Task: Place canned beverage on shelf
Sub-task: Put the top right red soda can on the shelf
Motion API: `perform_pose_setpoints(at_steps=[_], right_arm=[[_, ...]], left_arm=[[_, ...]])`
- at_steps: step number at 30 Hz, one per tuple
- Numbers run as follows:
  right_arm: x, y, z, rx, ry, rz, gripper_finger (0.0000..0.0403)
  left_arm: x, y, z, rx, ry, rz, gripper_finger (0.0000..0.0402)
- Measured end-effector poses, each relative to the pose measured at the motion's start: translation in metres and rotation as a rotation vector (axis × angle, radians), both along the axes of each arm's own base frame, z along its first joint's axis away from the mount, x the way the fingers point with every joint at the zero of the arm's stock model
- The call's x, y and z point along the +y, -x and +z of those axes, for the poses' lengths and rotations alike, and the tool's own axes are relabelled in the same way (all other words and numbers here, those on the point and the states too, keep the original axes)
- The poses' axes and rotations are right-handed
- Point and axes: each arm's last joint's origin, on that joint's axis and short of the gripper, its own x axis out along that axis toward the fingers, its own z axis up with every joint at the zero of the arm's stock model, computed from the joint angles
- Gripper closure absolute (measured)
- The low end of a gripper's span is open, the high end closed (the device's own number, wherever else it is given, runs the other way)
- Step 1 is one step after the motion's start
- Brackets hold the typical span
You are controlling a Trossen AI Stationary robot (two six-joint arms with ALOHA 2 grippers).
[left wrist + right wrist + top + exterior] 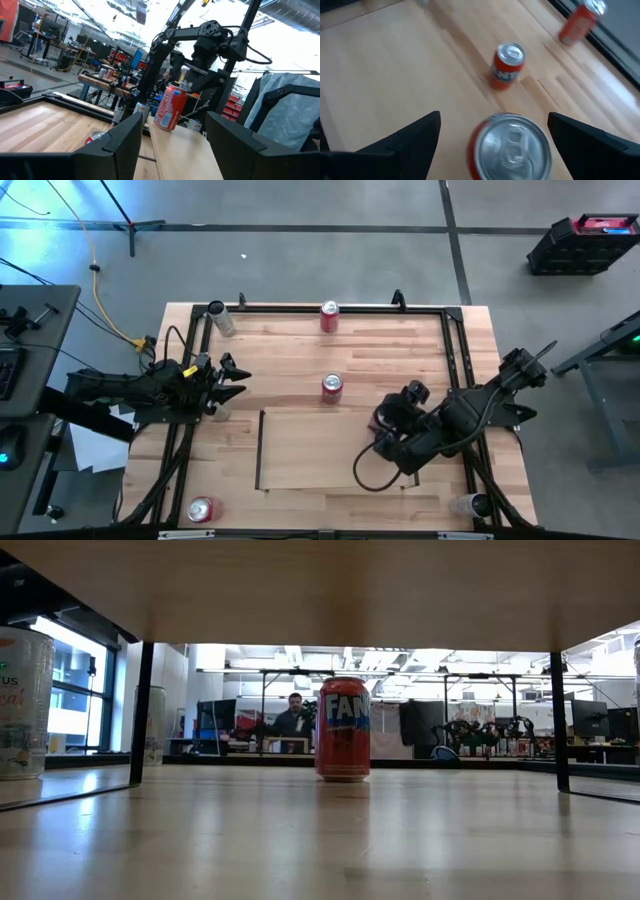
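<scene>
Right tool (490,137): fingers wide, straddling upright can (510,145) on the shelf (310,450), apparently not gripping.
Nearer arm: right.
Left tool (235,377): part open, empty.

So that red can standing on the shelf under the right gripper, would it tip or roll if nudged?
Probably. The red can stands upright on the shelf, tall for its base, so a sideways nudge could topple it, and on its round side it would likely roll. Its smooth metal looks slippery. The open right gripper straddles it.
</scene>
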Motion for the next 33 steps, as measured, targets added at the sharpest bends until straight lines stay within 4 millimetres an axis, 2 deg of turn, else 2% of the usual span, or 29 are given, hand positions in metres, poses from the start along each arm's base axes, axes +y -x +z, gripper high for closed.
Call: perform_pose_setpoints(at_steps=[6,13,21,28,33], right_arm=[[0.0,0.001,0.002,0.064,0.087,0.161,0.004],[-0.007,0.012,0.024,0.036,0.155,0.396,0.004],[-0.032,0.025,0.051,-0.01,0.11,0.639,0.004],[-0.051,0.017,0.054,0.011,0.052,0.836,0.004],[-0.056,0.013,0.056,-0.011,0.053,0.931,0.0041]], left_arm=[[0.0,0.0,0.0,-0.001,0.0,0.0,0.0193],[0.0,0.0,0.0,-0.005,0.001,0.0,0.0193],[0.0,0.001,0.002,-0.018,0.002,0.0,0.0193],[0.0,0.001,0.003,-0.034,0.002,0.001,0.0193],[0.0,0.001,0.003,-0.035,0.003,0.0,0.0193]])
